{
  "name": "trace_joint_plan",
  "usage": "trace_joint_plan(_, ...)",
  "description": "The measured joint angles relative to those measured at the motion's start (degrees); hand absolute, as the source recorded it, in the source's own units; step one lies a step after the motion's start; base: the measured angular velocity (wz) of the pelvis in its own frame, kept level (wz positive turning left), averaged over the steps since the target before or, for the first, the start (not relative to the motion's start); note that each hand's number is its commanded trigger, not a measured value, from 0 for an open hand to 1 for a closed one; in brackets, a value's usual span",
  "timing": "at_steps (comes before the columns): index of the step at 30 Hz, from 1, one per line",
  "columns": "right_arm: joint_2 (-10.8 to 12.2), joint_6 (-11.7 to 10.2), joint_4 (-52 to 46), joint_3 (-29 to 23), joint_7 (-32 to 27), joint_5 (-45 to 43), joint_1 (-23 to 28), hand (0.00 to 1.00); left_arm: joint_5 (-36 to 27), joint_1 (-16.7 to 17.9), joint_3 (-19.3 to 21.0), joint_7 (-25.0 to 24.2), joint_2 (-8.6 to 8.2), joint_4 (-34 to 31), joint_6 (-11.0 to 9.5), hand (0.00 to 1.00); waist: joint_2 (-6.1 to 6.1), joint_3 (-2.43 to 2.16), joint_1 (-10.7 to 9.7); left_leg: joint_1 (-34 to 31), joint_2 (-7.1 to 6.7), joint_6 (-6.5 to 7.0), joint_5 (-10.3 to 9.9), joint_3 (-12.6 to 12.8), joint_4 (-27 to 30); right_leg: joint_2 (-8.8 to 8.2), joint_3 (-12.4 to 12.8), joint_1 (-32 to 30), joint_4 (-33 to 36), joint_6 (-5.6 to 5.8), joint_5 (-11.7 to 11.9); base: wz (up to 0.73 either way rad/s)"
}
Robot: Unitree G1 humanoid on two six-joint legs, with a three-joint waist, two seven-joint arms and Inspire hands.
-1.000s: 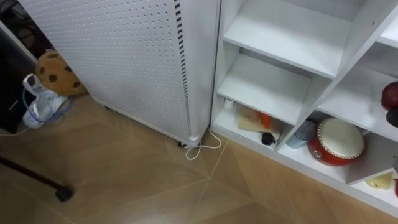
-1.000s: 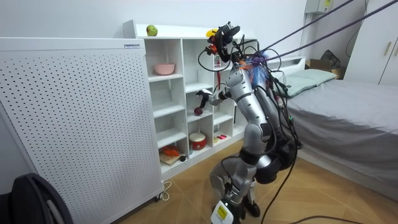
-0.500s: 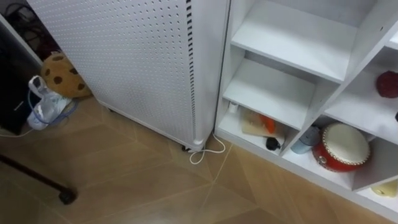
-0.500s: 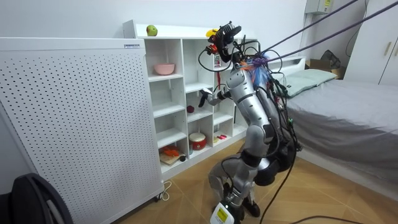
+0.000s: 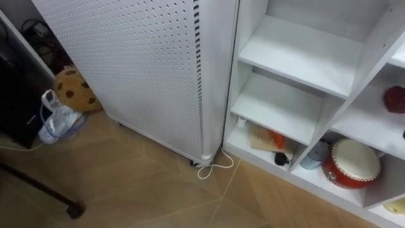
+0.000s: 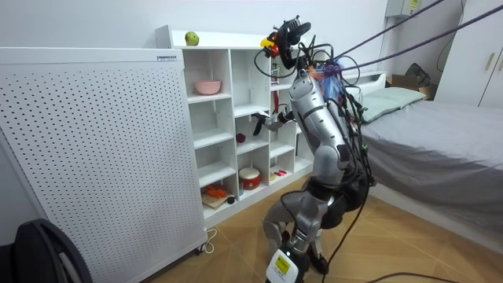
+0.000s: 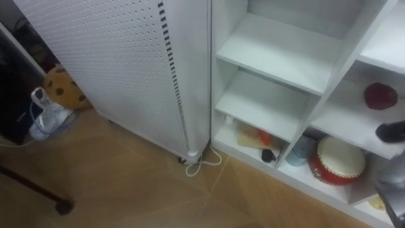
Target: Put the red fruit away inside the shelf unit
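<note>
The robot's right hand hangs just outside the front edge of a middle shelf in the white closet. It is open. The red fruit sits on that shelf, apart from the hand, with bare shelf beside it. A red drum fills the space below.

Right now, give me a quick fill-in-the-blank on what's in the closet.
1. The dark red fruit lies in the compartment just above the red-and-white ____.
2. The bowl in the top-left compartment of the closet is ____.
3. The apple on top of the closet is ____.
Missing words: drum; pink; green.
</note>
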Motion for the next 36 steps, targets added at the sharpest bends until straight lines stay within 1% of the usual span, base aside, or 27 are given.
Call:
trace_joint_plan(1,0.00,-0.02,-0.55,-0.32,0.47,-0.86,1.02,0.00,0.15,-0.05,-0.01,-0.32,-0.35,1.10,-0.33,0.00,0.48,-0.09,0.33,1.49,0.08,0.01,0.00,0.13,-1.07,0.40,0.25,1.22,-1.22,0.19,0.41,-0.18)
trace_joint_plan(2,0.00,-0.01,-1.30,-0.62,0.67,-1.94,1.91,0.00,0.16,-0.08,-0.02,-0.42,-0.47,1.56,-0.37,0.00,0.58,-0.10,0.25,2.21,0.05,0.02,0.02,0.26,-1.72,0.35,0.32,1.84,-1.78,0.22,0.55,-0.15)
trace_joint_plan(4,0.00,-0.64,-5.53,-0.74,1.32,-7.31,6.86,0.00,0.19,-0.31,0.03,-1.03,-0.58,4.35,-0.61,0.00,0.75,-0.17,0.08,5.35,0.05,0.07,0.06,0.88,-4.21,0.48,0.75,4.33,-3.94,0.60,1.06,-0.09)
trace_joint_plan(5,0.00,-1.03,-6.45,-0.99,1.56,-9.07,8.28,0.00,0.19,-0.39,0.06,-1.23,-0.66,5.43,-0.78,0.00,0.89,-0.23,0.00,6.08,0.17,0.05,0.07,0.89,-4.84,0.69,0.70,5.03,-4.67,0.54,1.13,-0.16)
trace_joint_plan(7,0.37,-2.51,-10.56,-1.11,2.93,-13.93,15.37,0.00,0.07,-0.41,0.04,-1.45,-1.05,8.39,-1.68,0.00,1.43,-0.25,0.25,9.60,1.38,0.27,0.28,0.78,-7.71,2.53,0.44,8.70,-8.85,0.74,2.64,-0.23)
trace_joint_plan(8,0.81,-2.62,-11.55,-1.06,3.29,-15.08,17.13,0.00,0.07,-0.42,-0.01,-1.48,-1.24,9.04,-1.65,0.00,1.66,-0.29,0.14,10.50,1.87,0.28,0.30,0.83,-8.51,3.09,0.29,9.69,-10.18,0.77,3.02,-0.23)
trace_joint_plan(9,1.83,-3.11,-12.87,-0.97,4.12,-17.26,20.84,0.00,0.09,-0.88,-0.02,-1.58,-1.82,10.16,-1.67,0.00,2.01,-0.32,-0.04,12.40,2.17,0.11,0.45,0.62,-10.23,3.61,-0.21,11.72,-12.50,0.67,3.84,-0.12)
trace_joint_plan(10,3.29,-3.49,-13.12,-0.88,5.36,-19.37,24.92,0.00,0.06,-1.87,-0.13,-1.59,-2.52,11.81,-2.11,0.00,2.56,-0.60,-0.24,14.32,2.47,0.12,0.65,0.40,-11.86,4.22,-0.79,13.91,-14.79,0.89,4.36,-0.09)
trace_joint_plan(11,4.29,-3.46,-13.15,-0.84,6.10,-20.06,26.63,0.00,0.10,-2.31,-0.16,-1.59,-2.72,12.61,-2.60,0.00,2.64,-0.68,-0.21,15.30,2.69,0.09,0.69,0.42,-12.72,4.59,-0.78,14.65,-15.91,0.93,4.67,-0.11)
trace_joint_plan(12,6.49,-3.53,-13.36,-0.66,7.79,-20.72,29.83,0.00,0.09,-2.86,-0.15,-1.57,-3.04,13.84,-3.39,0.00,2.72,-0.85,-0.50,17.04,2.85,-0.18,0.88,0.42,-14.61,5.26,-0.57,16.51,-18.11,1.02,5.37,-0.08)
trace_joint_plan(13,8.61,-3.54,-12.98,-0.69,9.41,-22.35,33.06,0.00,0.16,-4.16,-0.10,-1.41,-4.15,16.24,-4.11,0.00,3.24,-1.03,-1.49,18.95,2.69,-0.11,1.36,0.43,-16.66,5.52,-0.63,18.48,-20.11,1.34,5.89,-0.06)
trace_joint_plan(14,9.62,-3.50,-13.01,-0.67,10.12,-22.91,34.94,0.00,0.15,-4.60,-0.07,-1.32,-4.77,17.29,-4.28,0.00,3.44,-1.20,-1.86,19.98,2.61,-0.05,1.58,0.47,-17.78,5.73,-0.47,19.39,-21.22,1.59,6.18,-0.04)
trace_joint_plan(16,13.89,-3.55,-13.06,-0.52,13.17,-24.30,41.36,0.00,0.16,-4.61,0.01,-1.26,-6.44,18.90,-5.00,0.00,3.88,-1.68,-3.65,24.27,2.64,-0.18,2.36,0.94,-22.16,6.26,-0.31,23.27,-25.64,1.86,7.36,-0.13)
trace_joint_plan(17,14.91,-3.53,-12.59,-0.50,13.90,-24.23,42.53,0.00,0.18,-4.62,0.07,-1.23,-6.81,19.49,-5.14,0.00,4.12,-1.80,-4.40,25.30,2.65,-0.17,2.56,0.87,-23.27,6.43,-0.58,24.45,-26.89,2.01,7.63,0.00)
trace_joint_plan(19,18.92,-3.49,-9.86,-0.49,17.33,-22.62,46.39,0.00,0.19,-4.70,0.07,-1.06,-8.06,20.83,-5.76,0.00,4.10,-1.89,-7.06,31.04,2.55,-0.42,3.82,1.01,-28.87,7.03,-1.28,30.06,-32.56,2.41,9.13,0.00)
trace_joint_plan(20,19.50,-3.50,-9.78,-0.45,18.16,-21.78,47.38,0.00,0.14,-4.65,0.06,-1.04,-8.33,21.04,-6.03,0.00,4.12,-1.95,-7.56,32.36,2.66,-0.51,4.07,1.05,-30.22,7.35,-1.37,31.41,-34.08,2.48,9.52,-0.07)
trace_joint_plan(22,21.15,-3.60,-8.49,-0.50,20.67,-19.07,50.30,0.00,-0.04,-4.59,0.08,-0.58,-9.38,21.91,-6.80,0.00,4.07,-2.04,-9.27,37.97,2.75,-0.82,5.07,1.13,-35.32,8.34,-1.74,37.05,-39.80,2.81,11.14,-0.08)
trace_joint_plan(23,21.45,-3.57,-8.38,-0.53,21.12,-18.03,51.02,0.00,0.02,-4.53,0.08,-0.39,-9.61,22.10,-7.00,0.00,4.00,-2.12,-9.44,39.34,2.80,-0.89,5.28,1.23,-36.65,8.57,-1.83,38.49,-41.35,2.93,11.54,-0.11)
trace_joint_plan(24,22.10,-3.55,-8.25,-0.62,21.87,-16.52,52.45,0.00,0.33,-4.24,0.15,-0.19,-9.86,22.17,-7.10,0.00,3.68,-2.54,-9.64,42.18,2.88,-1.10,5.84,1.30,-39.34,9.27,-1.72,41.36,-44.55,3.09,12.61,-0.05)
trace_joint_plan(25,23.07,-3.91,-7.09,-0.94,22.70,-15.24,53.83,0.00,0.77,-3.49,0.42,0.24,-10.03,22.26,-7.12,0.00,3.39,-2.96,-10.59,45.28,2.83,-1.25,6.37,1.25,-42.05,9.90,-1.88,44.59,-47.24,3.34,13.72,0.00)
trace_joint_plan(26,23.60,-4.14,-6.13,-1.52,23.10,-15.06,54.11,0.00,1.75,-2.80,1.08,0.41,-10.22,22.31,-7.15,0.00,3.27,-3.17,-11.03,46.70,2.76,-1.31,6.57,1.27,-43.36,10.12,-1.93,46.16,-48.68,3.50,14.10,0.03)
trace_joint_plan(27,24.36,-4.32,-5.31,-3.53,23.51,-15.03,55.17,0.00,3.06,-1.43,2.75,0.89,-11.06,22.65,-7.24,0.00,3.04,-3.51,-11.32,49.66,2.67,-1.34,6.67,1.63,-45.47,10.33,-1.85,48.97,-50.76,3.76,14.39,-0.05)
trace_joint_plan(28,24.58,-4.34,-4.73,-5.69,23.69,-15.05,56.10,0.00,4.40,0.03,4.51,1.32,-12.07,22.73,-7.07,0.00,3.04,-3.66,-11.82,52.23,2.53,-1.34,6.66,1.64,-46.79,10.57,-1.90,51.58,-52.39,4.11,14.61,-0.05)
trace_joint_plan(30,25.16,-4.28,-4.06,-8.54,23.64,-13.92,57.32,0.00,4.94,1.99,6.44,1.43,-12.90,22.83,-6.61,0.00,2.96,-3.82,-12.62,56.14,2.32,-1.35,6.66,1.62,-48.74,11.18,-1.77,55.49,-55.23,4.70,15.08,0.02)
trace_joint_plan(32,25.97,-3.94,-3.29,-10.77,23.68,-11.78,58.59,0.00,5.48,3.10,8.89,1.78,-13.93,23.40,-5.64,0.00,2.76,-3.85,-13.27,59.00,2.01,-1.36,6.65,1.81,-50.03,11.36,-1.88,58.84,-57.24,4.92,15.22,0.07)
trace_joint_plan(34,27.17,-2.85,-1.49,-13.27,24.07,-8.23,58.74,0.00,6.01,3.90,11.37,1.78,-15.11,23.81,-3.94,0.00,2.70,-3.77,-14.39,62.11,1.74,-1.37,6.65,1.85,-51.64,11.14,-1.75,61.77,-58.48,5.05,15.29,0.12)
trace_joint_plan(36,27.85,-2.11,-0.61,-14.24,25.21,-5.63,59.29,0.00,6.56,4.16,13.18,1.80,-15.79,23.94,-3.53,0.00,2.57,-3.66,-14.40,64.31,1.64,-1.37,6.65,1.57,-52.61,11.36,-0.54,63.79,-59.43,5.23,15.39,-0.02)
